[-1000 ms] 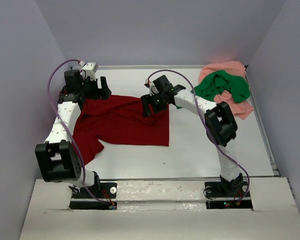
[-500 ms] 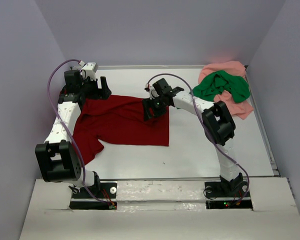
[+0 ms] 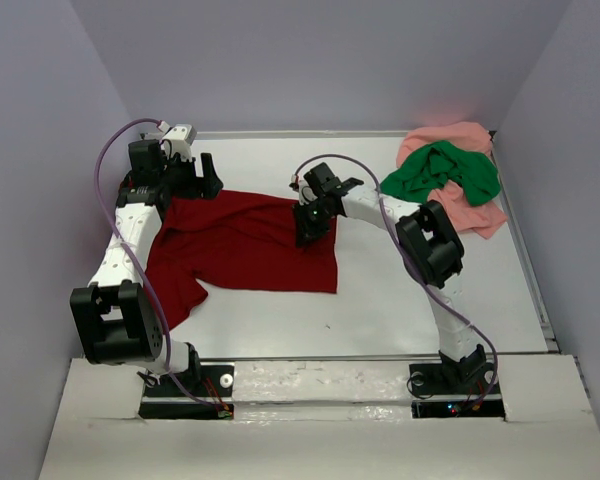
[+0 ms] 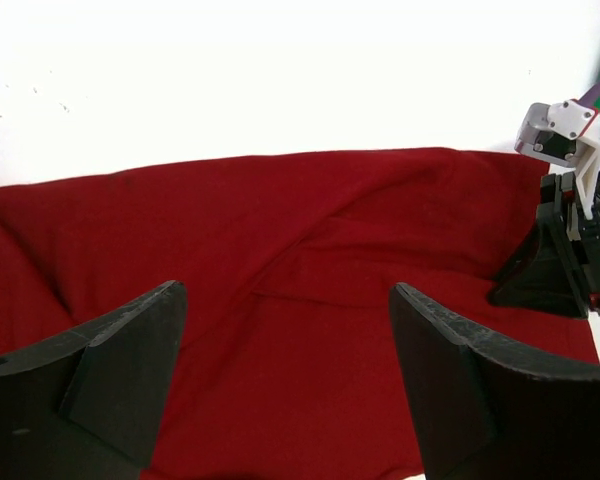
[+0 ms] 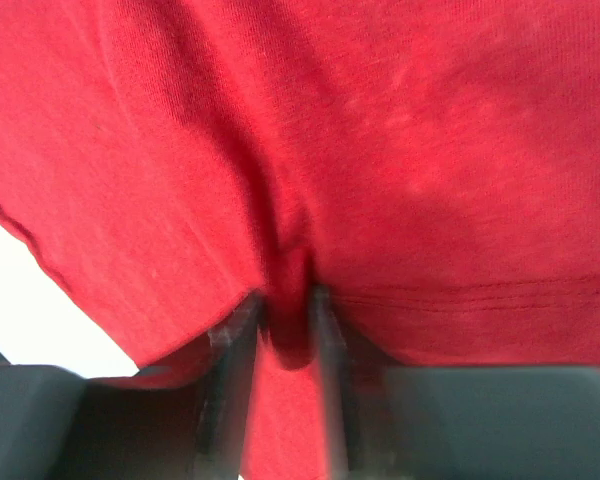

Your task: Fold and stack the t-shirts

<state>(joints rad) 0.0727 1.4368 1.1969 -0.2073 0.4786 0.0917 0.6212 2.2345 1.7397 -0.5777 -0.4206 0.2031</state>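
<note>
The dark red t-shirt (image 3: 245,245) lies spread out on the white table, left of centre. My right gripper (image 3: 311,226) is pressed down on its upper right part. In the right wrist view my right gripper (image 5: 287,305) is shut on a pinched ridge of the red cloth (image 5: 400,150). My left gripper (image 3: 206,176) hovers at the shirt's far left edge. In the left wrist view my left gripper (image 4: 287,297) stands open above the red cloth (image 4: 310,250), nothing between its fingers. The green t-shirt (image 3: 446,170) lies crumpled on the salmon pink t-shirt (image 3: 472,212) at the back right.
Grey walls close in the table (image 3: 400,300) on the left, back and right. The right arm's wrist (image 4: 570,250) shows at the right edge of the left wrist view, resting on the red shirt.
My right gripper has moved a little down onto the red shirt and closed on a fold of it. The left arm has stayed still.
</note>
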